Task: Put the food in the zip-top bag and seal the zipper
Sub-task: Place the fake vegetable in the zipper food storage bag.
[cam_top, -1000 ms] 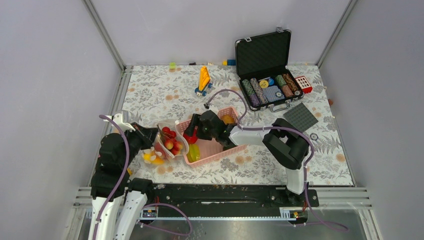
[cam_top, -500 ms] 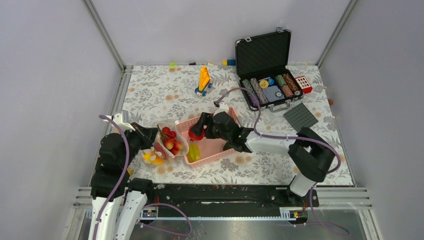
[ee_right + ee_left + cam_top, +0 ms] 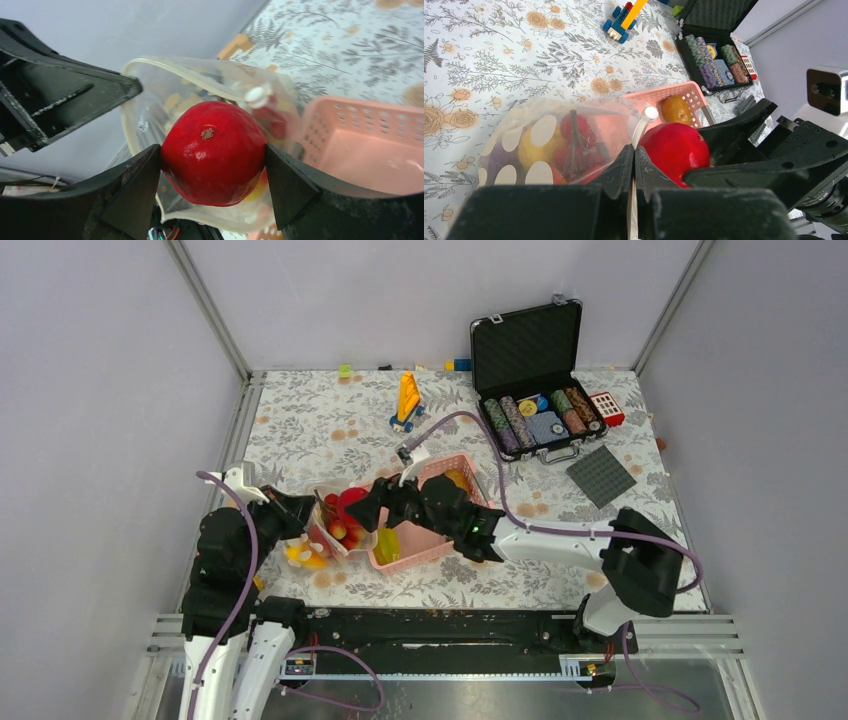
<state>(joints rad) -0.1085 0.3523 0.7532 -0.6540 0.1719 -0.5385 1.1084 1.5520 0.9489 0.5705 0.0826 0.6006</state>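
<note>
The right end effector (image 3: 212,167) grips a red toy fruit (image 3: 215,140) just above the mouth of the zip-top bag (image 3: 539,145). The left end effector (image 3: 633,167) is clamped on the zipper (image 3: 170,62). Released off-centre, the fruit could hit the rim and roll onto the table (image 3: 300,430).

Robot lab cell — aluminium frame (image 3: 208,308), plain grey walls (image 3: 400,290), floral-cloth table (image 3: 300,420).

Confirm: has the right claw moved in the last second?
Yes. The right claw, holding the red fruit, moved left past the basket's edge toward the bag.
</note>
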